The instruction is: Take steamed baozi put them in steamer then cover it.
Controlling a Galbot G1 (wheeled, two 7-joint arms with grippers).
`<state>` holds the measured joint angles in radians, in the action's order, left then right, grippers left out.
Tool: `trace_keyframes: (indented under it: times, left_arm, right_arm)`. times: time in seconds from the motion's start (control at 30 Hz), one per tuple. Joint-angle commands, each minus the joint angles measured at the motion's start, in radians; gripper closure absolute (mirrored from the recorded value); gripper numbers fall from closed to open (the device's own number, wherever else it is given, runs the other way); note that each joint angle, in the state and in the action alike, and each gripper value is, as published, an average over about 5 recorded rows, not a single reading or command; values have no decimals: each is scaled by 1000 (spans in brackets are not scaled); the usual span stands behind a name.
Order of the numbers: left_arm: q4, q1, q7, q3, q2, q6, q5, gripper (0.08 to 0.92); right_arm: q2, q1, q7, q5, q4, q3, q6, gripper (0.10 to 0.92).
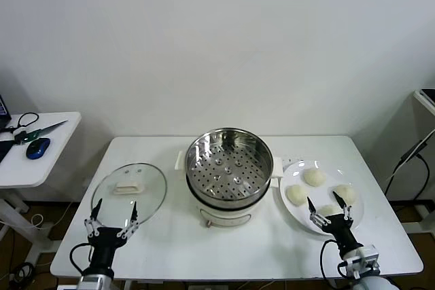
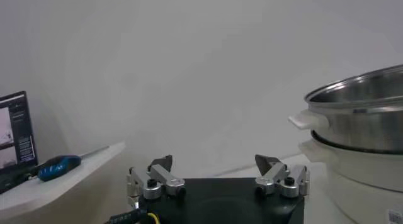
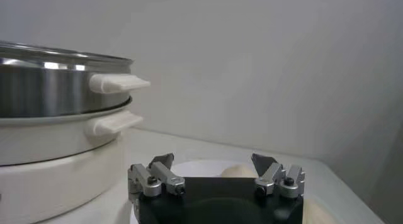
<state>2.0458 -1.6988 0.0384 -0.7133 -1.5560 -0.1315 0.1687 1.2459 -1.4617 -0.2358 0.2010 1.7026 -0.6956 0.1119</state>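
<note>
Steel steamer [image 1: 229, 170]: empty, in the table middle.
Buns [image 1: 315, 177]: four on the plate [image 1: 292, 208], right side.
Right gripper [image 1: 330, 207]: open, empty, over the plate's near edge.
Left gripper [image 1: 113, 220]: open, empty, near the glass lid [image 1: 129, 192].
Advice: lower around the nearest bun, close gently.

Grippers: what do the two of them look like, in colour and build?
Both the left gripper and the right gripper have a black body, silver metal linkages with dark screws, and thin black pointed fingers. Black cables run beside each wrist.
</note>
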Motion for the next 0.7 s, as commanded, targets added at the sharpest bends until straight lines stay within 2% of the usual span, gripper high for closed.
trace_keyframes:
  times: [0.03,0.23,0.47,0.7]
  left_arm:
    - [0,0,-3,1,1,5,2,177]
    - [4,7,-4,-1,4,13,2,177]
    - [3,7,-4,3,13,17,2,177]
    - [-8,7,-6,1,22,16,-3,177]
  right_arm:
    - [-81,51,-72,-6,-2,-3,-59,203]
    - [-328,176,-303,-70,-65,28,-170,203]
    - [-620,406,-612,-188,-231,204,-195,203]
    - [-750,835,-759,-315,-432,584,-169,203]
